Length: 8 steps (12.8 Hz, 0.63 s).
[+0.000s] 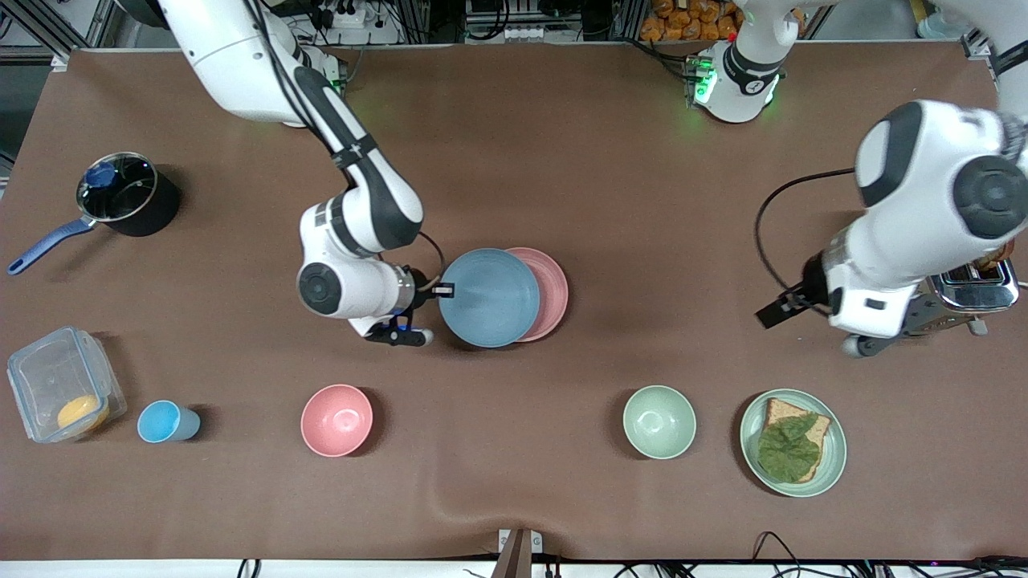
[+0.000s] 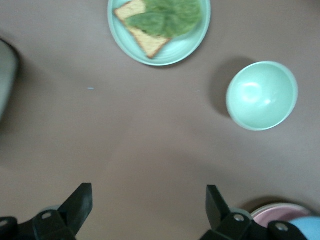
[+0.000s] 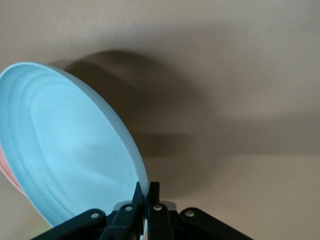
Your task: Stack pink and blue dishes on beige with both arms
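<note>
The light blue plate is held tilted by its rim, and my right gripper is shut on that rim. It overlaps the pink plate, which lies at mid table and shows only as a crescent toward the left arm's end. The right wrist view shows the blue plate pinched in my right gripper, with a pink sliver under it. No beige plate is visible. My left gripper moves open and empty over bare table by the toaster; its wrist view shows the gripper and the pink plate's edge.
Nearer the front camera stand a pink bowl, a green bowl, and a green plate with toast and lettuce. A blue cup, a clear container and a pot sit at the right arm's end. A toaster is under the left arm.
</note>
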Available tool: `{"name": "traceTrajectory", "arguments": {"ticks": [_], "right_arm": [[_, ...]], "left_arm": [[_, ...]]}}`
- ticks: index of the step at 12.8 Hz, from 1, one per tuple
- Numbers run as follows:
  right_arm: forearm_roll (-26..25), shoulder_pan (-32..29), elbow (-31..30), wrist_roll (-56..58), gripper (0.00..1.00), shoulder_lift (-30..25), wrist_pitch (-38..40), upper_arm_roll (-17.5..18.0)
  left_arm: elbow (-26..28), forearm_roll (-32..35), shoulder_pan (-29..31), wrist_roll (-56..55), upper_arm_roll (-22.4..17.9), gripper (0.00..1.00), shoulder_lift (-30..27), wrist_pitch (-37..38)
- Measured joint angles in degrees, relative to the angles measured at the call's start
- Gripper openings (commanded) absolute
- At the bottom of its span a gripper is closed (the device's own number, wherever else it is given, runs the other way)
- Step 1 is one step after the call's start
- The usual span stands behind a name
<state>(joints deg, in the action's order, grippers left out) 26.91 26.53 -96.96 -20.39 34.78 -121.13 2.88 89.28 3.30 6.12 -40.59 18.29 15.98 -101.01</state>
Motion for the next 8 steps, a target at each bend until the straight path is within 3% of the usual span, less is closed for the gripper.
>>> {"name": "traceTrajectory", "arguments": {"ticks": [3,4,5,7,8], "right_arm": [[0.0,3.8,-0.3,-5.2,0.04,0.5,-4.7,0.0],[0.0,4.5,-0.3,-6.1,0.42,0.6,-5.3,0.0],[0.2,4.6,-0.3,-6.4,0.99,0.6,-5.4,0.0],[1.1,4.5,-0.2,-6.4,1.0,0.6,-5.7,-0.4],[1.2,4.5,0.0,-6.4,1.0,0.6,-5.7,-0.6]], "left_arm": [[-1.3,-0.1,7.4,13.9,0.5,1.0,-2.9,4.5],[-1.5,-0.2,11.3,18.6,1.6,1.0,-4.1,5.0],[-1.6,-0.3,14.0,21.5,2.3,1.0,-5.3,5.6],[-1.8,-0.4,12.7,24.4,0.1,1.0,-7.9,6.5],[-1.8,-0.4,8.3,25.9,-4.1,1.0,-9.4,7.1]]}}
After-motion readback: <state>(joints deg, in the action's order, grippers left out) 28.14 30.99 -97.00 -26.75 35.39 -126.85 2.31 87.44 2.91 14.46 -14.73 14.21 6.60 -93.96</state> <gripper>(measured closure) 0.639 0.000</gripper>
